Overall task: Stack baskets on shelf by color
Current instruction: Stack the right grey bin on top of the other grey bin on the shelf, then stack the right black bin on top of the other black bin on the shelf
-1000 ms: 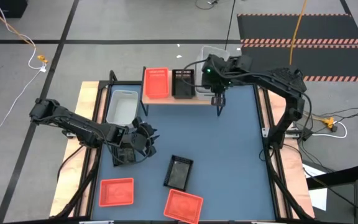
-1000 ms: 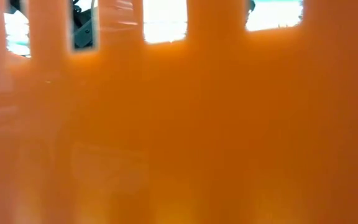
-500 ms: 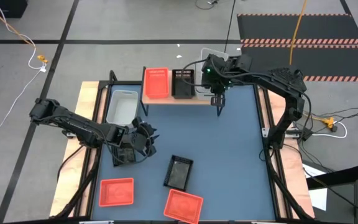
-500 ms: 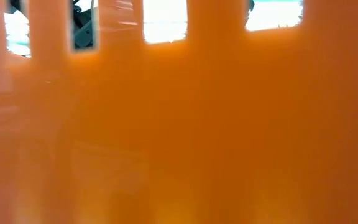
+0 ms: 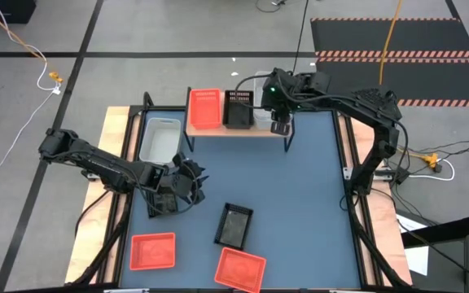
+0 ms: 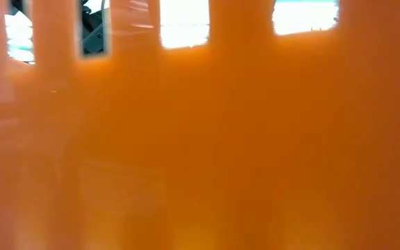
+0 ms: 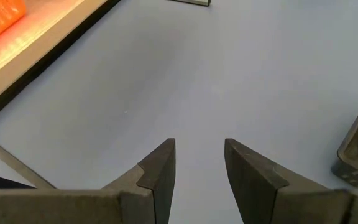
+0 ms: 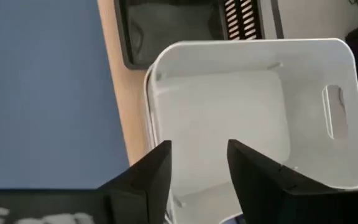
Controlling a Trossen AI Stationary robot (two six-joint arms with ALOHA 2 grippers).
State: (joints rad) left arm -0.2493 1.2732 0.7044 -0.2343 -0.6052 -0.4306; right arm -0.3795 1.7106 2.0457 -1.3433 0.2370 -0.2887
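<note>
On the blue tabletop [image 5: 300, 203], the small plank-topped shelf [image 5: 243, 129] stands at the far edge. On its right end sits a deep white-grey plastic basket [image 8: 253, 99], beside a black slatted one [image 5: 238, 108]. The right pincer [image 5: 280, 124] hangs directly over that white basket, fingers spread, holding nothing. The left pincer [image 5: 172, 193] waits, also spread, near the left edge, nearest the white basket [image 5: 159, 138] there.

A robotics lab or workshop, it seems: grey concrete floor [image 5: 177, 32] marked with black tape lines [image 5: 88, 32], hazard-striped black mats [image 5: 397, 49], loose cables [image 5: 23, 45], and a frame-mounted work table [image 5: 316, 187].
</note>
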